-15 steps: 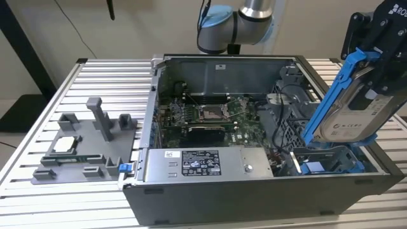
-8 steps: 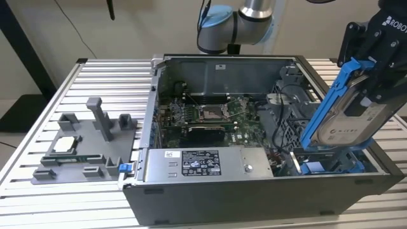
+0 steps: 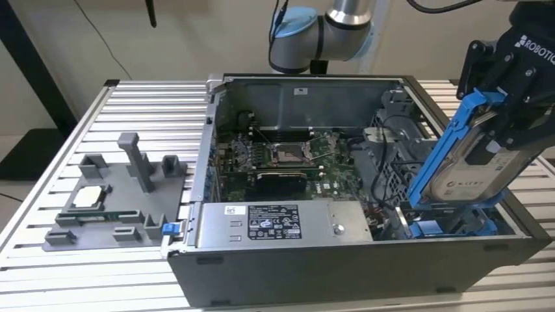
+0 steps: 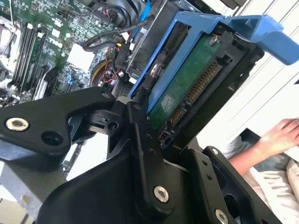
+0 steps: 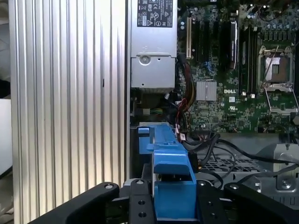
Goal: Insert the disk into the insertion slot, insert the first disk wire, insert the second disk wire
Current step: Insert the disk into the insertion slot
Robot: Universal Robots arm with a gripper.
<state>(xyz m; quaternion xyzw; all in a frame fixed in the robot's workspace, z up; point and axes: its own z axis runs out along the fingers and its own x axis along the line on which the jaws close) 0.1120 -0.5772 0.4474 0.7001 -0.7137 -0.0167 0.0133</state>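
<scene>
My gripper (image 3: 501, 133) is shut on the disk (image 3: 472, 166), a silver drive in a bright blue carrier (image 3: 440, 151). The disk stands steeply tilted over the exterior view's right end of the open computer case. Its lower end reaches the insertion slot (image 3: 451, 224), a dark bay with blue fittings. In the second wrist view the disk's green board and connector (image 4: 187, 88) sit between the black fingers (image 4: 140, 135). In the first wrist view the blue carrier (image 5: 170, 172) lies between the finger links of the gripper (image 5: 170, 198). Black cables (image 5: 212, 142) run beside the bay; which are the disk wires I cannot tell.
The case holds a grey labelled power-supply box (image 3: 277, 224) at the front and a motherboard with a CPU socket (image 3: 286, 153) in the middle. A grey fixture with parts (image 3: 113, 201) stands on the slatted table (image 3: 147, 104). A person's hand (image 4: 280, 135) rests beyond the case.
</scene>
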